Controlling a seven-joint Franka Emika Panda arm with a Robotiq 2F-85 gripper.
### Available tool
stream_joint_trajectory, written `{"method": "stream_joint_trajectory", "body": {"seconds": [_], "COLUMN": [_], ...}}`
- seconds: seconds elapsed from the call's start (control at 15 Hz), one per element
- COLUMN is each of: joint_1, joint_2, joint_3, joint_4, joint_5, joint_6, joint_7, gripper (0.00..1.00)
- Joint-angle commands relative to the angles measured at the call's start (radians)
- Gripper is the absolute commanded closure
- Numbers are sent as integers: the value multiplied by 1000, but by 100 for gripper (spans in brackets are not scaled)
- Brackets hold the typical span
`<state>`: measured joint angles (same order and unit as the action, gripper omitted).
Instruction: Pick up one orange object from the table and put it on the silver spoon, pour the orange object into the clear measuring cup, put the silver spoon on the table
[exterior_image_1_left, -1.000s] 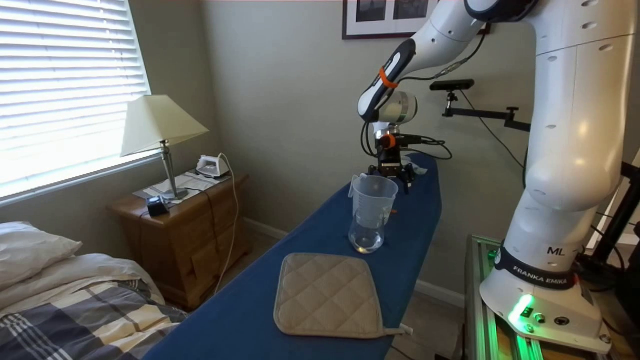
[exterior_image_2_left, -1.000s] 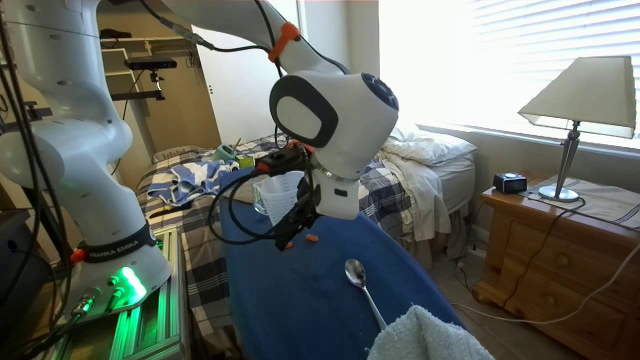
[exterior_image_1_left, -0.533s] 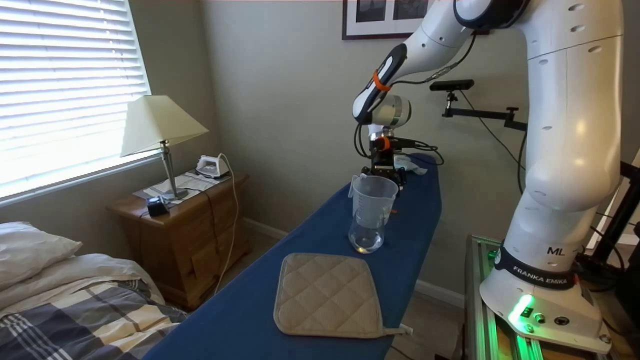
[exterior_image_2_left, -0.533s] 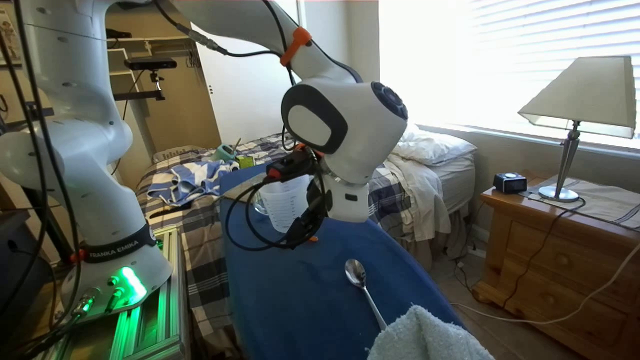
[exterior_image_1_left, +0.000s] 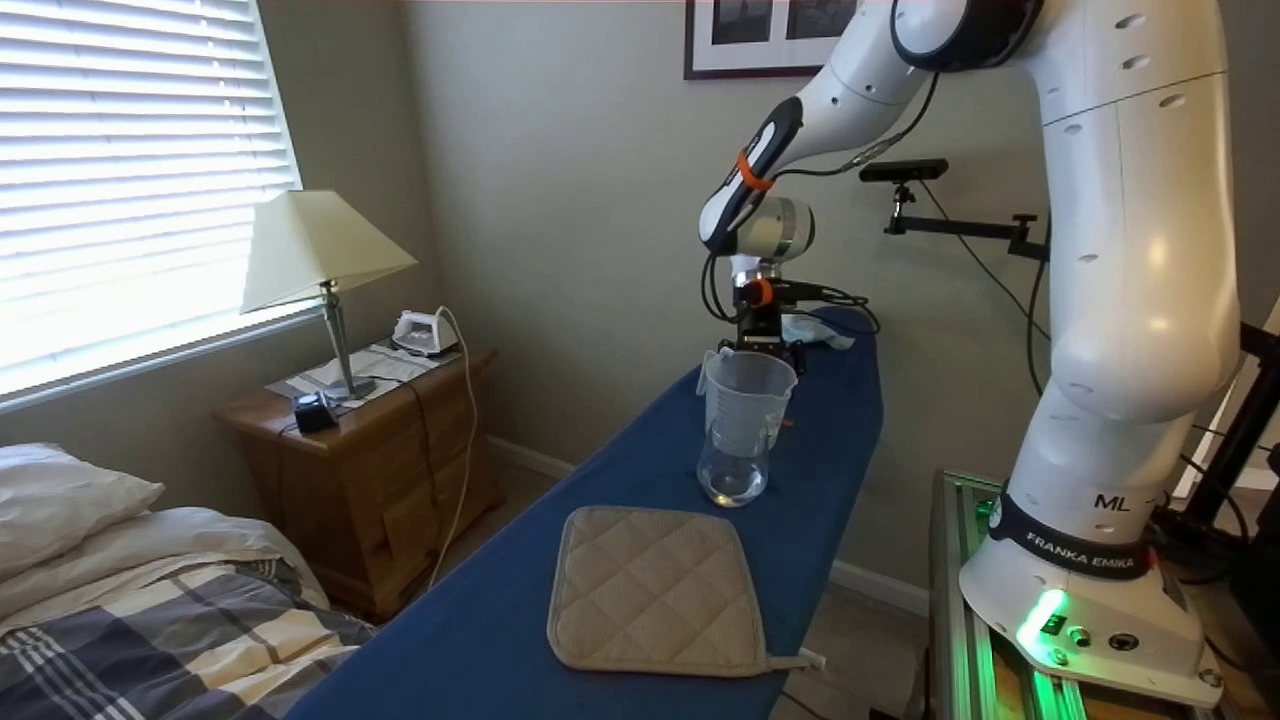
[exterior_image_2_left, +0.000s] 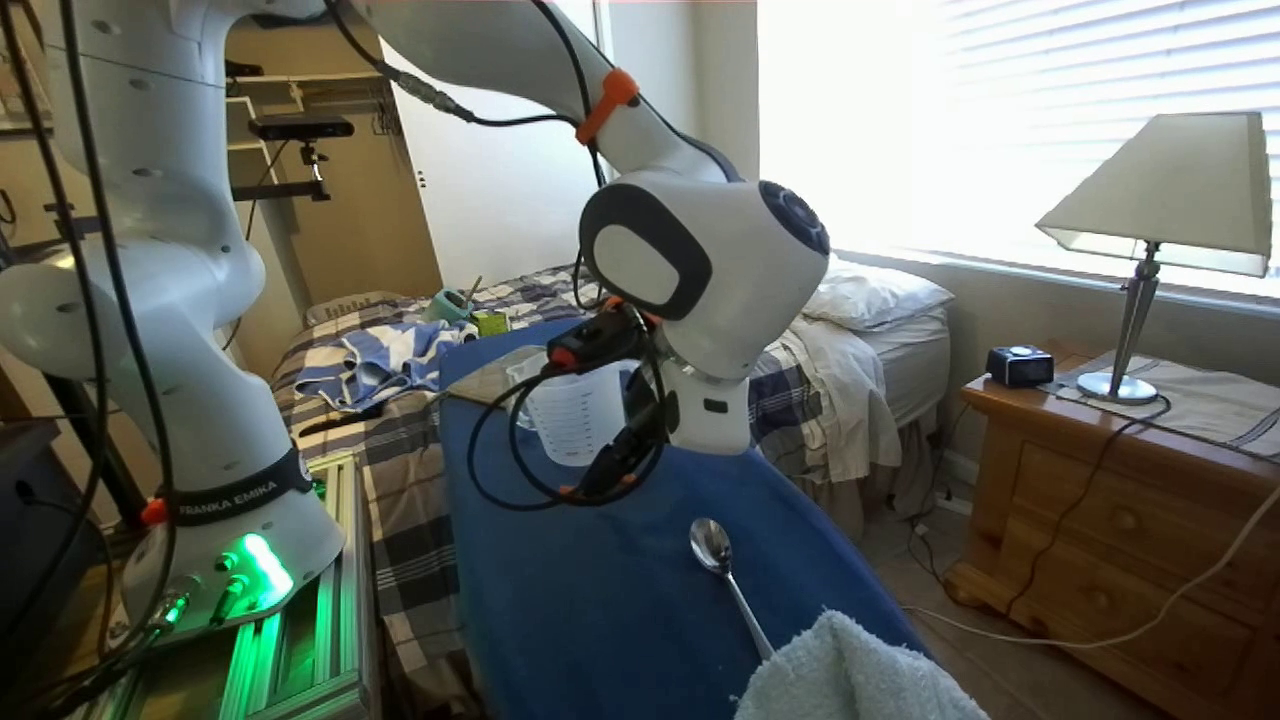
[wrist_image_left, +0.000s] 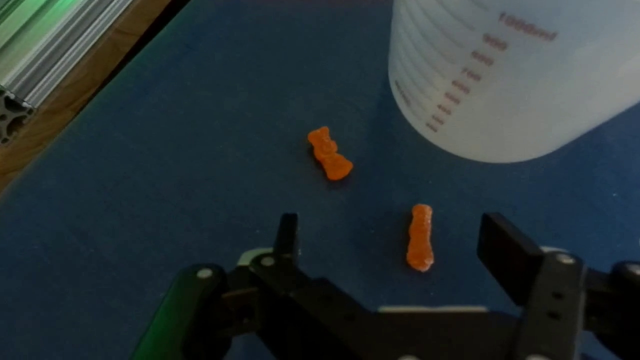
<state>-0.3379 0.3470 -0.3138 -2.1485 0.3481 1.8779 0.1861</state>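
Jaws apart, the hand (wrist_image_left: 392, 237) frames an orange gummy (wrist_image_left: 420, 239), lengthwise up the wrist view. Measuring cup (wrist_image_left: 505, 100) contents are unclear.

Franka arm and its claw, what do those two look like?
The Franka arm is glossy white and rounded with dark trim, an orange strap, a black FRANKA EMIKA collar, an ML mark and a green base light. Black cables loop outside it. The claw is mostly black, with blocky, jointed fingers.
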Motion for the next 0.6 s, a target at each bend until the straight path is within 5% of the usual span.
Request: {"method": "stream_joint_trajectory", "body": {"seconds": [0.0,0.13,0.53], "joint_1": [-18,-19,-21], "joint_2": [34,40,49], "joint_3": [9,9,9], "joint_4": [39,45,56], "joint_5": [27,24,25], "joint_6": [-12,-13,-16], "joint_7": [-18,-17,-17], "gripper": [19,37,49]}}
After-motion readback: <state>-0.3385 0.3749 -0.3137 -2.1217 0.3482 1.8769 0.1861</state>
